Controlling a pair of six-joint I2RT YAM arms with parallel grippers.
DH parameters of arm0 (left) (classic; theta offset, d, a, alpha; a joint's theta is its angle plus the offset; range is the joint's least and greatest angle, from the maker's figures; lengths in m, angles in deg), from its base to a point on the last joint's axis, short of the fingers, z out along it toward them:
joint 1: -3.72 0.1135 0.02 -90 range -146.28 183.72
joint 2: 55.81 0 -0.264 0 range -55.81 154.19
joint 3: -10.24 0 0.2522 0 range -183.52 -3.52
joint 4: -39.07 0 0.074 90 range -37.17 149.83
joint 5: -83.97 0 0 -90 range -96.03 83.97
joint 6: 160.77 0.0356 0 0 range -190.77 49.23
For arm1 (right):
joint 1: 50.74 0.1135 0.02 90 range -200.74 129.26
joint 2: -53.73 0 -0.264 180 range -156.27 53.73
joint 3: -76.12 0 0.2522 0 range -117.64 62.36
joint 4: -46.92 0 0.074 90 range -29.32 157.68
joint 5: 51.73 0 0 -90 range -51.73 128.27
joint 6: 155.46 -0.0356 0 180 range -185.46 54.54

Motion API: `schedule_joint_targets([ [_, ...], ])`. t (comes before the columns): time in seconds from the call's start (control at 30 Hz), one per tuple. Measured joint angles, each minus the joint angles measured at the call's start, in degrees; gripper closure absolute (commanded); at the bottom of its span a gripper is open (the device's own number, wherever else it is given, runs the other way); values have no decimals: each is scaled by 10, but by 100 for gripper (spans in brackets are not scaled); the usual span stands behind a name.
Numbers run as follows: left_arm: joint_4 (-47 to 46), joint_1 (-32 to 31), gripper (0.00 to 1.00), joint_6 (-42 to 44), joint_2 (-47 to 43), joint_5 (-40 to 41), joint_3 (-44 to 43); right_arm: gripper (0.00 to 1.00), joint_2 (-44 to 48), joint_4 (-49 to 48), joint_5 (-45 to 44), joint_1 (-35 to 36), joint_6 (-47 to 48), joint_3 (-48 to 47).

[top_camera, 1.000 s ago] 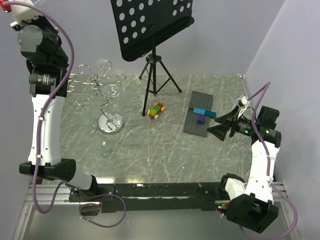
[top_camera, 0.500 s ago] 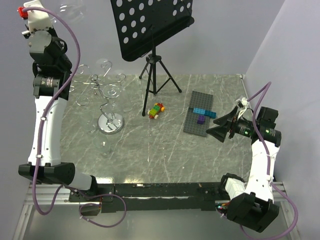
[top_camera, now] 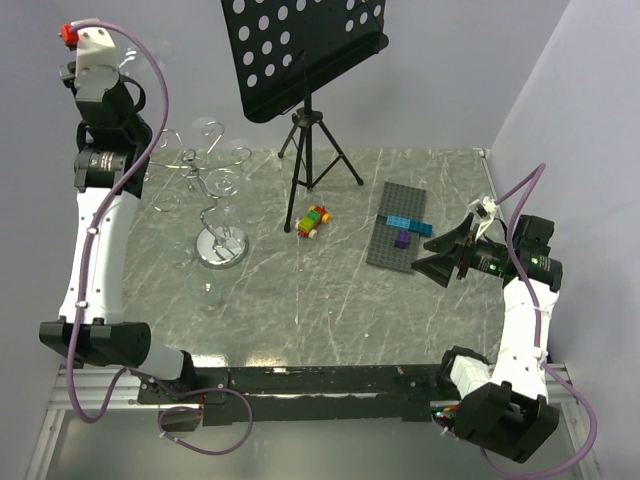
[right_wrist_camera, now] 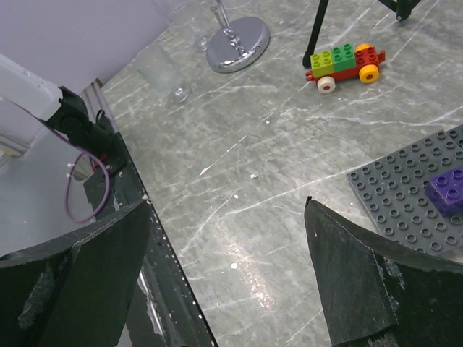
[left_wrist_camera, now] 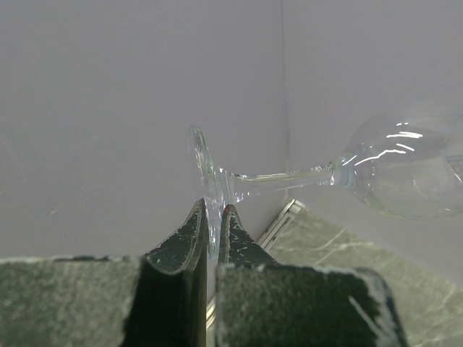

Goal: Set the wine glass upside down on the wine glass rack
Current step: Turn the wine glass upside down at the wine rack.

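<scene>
1. Done so far: the wine glass is up in the air. The left gripper is pinched almost fully closed on the edge of the glass's foot and grips nothing else.
2. The glass lies on its side, stem roughly level and bowl pointing away from the fingers, so it is not upside down.
3. In the top view the left wrist hangs high, up and to the left of the wine glass rack and well apart from it. The glass shows only faintly there.
4. Left to do, by my judgement: turn the foot upward, carry the glass over the rack, slide the stem into a curled arm, then let go.
5. The right gripper is spread wide and empty, well to the right of the rack.
</scene>
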Motion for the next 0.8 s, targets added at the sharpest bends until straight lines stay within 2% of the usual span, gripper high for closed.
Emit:
schedule_joint_targets([
  [0.5, 31, 0, 99, 25, 9, 9, 16, 7, -7, 0, 4, 0, 0, 0],
  [0.8, 49, 0, 99, 46, -1, 0, 64, 7, -12, 3, 6, 0, 2, 0],
])
